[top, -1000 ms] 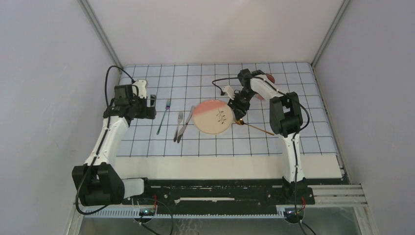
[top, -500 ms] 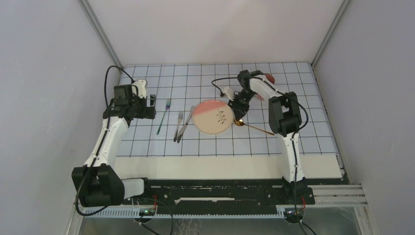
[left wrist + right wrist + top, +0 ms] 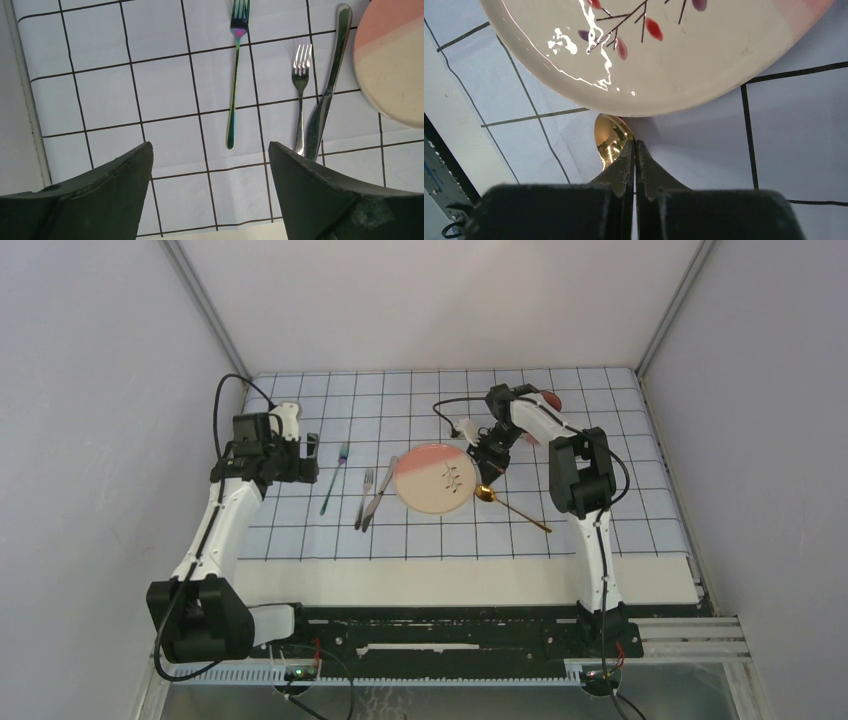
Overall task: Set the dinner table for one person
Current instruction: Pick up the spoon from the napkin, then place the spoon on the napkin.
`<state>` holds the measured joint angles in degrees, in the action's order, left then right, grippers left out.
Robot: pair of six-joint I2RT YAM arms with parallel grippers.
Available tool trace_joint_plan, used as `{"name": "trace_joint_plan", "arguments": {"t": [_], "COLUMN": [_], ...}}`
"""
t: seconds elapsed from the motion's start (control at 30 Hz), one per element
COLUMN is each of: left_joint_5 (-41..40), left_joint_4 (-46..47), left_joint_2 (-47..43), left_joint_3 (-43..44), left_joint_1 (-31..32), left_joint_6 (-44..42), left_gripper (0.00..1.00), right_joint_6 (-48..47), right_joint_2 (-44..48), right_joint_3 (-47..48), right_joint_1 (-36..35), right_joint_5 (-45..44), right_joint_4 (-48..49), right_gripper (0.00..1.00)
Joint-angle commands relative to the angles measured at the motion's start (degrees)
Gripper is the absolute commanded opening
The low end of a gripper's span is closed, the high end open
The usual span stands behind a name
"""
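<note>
Gridded cloth [image 3: 794,125] lies beneath my right gripper [image 3: 634,147], just snapped shut against the gold spoon [image 3: 608,135] ahead, swinging its handle aside, so placing it beside the plate [image 3: 684,65] looks unfinished.

A rainbow-tinted fork [image 3: 235,85], a silver fork [image 3: 300,95] and a table knife [image 3: 327,85] lie side by side on the black-gridded cloth [image 3: 165,95]. A pink-and-cream plate [image 3: 395,65] is near its right edge. The left gripper [image 3: 210,150] hangs above, jaws wide apart.

The right jaws have closed, and the gold spoon [image 3: 517,512] has pivoted nearer.
</note>
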<state>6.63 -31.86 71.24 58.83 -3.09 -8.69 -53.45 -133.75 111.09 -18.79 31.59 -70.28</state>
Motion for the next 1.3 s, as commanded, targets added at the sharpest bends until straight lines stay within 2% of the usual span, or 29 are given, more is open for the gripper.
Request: {"name": "trace_joint_plan", "arguments": {"t": [0.0,0.17,0.33,0.53,0.6,0.83,1.27], "left_joint_5": [0.4,0.5,0.8,1.6,1.8,2.5,3.5], "left_joint_4": [1.4,1.4,1.3,1.5,1.6,1.2,0.3], "left_joint_2": [-0.1,-0.2,-0.2,-0.4,-0.7,-0.5,-0.7], "left_joint_3": [-0.8,-0.8,-1.0,-1.5,-1.5,-1.6,-1.9], "left_joint_1": [-0.3,-0.4,-0.4,-0.4,-0.3,-0.4,-0.4], "left_joint_6": [-1.0,-1.2,-1.4,-1.3,-1.3,-1.4,-2.1], "left_gripper": [0.90,0.90,0.90,0.90,0.90,0.90,0.90], "right_joint_6": [1.0,4.5,14.7,24.6,25.4,24.1,35.3], "right_joint_2": [-0.2,2.3,8.9,16.2,18.8,19.6,24.9], "right_joint_3": [0.7,-0.7,-5.5,-10.2,-13.2,-15.2,-25.6], "right_joint_1": [0.0,1.4,4.5,7.4,7.9,8.2,6.2], "right_joint_5": [0.8,1.7,-0.3,-9.8,-11.4,-17.7,-35.2], "right_joint_4": [0.6,3.9,14.8,26.2,29.1,28.4,42.1], "right_gripper": [0.00,0.00,0.00,0.00,0.00,0.00,0.00]}}
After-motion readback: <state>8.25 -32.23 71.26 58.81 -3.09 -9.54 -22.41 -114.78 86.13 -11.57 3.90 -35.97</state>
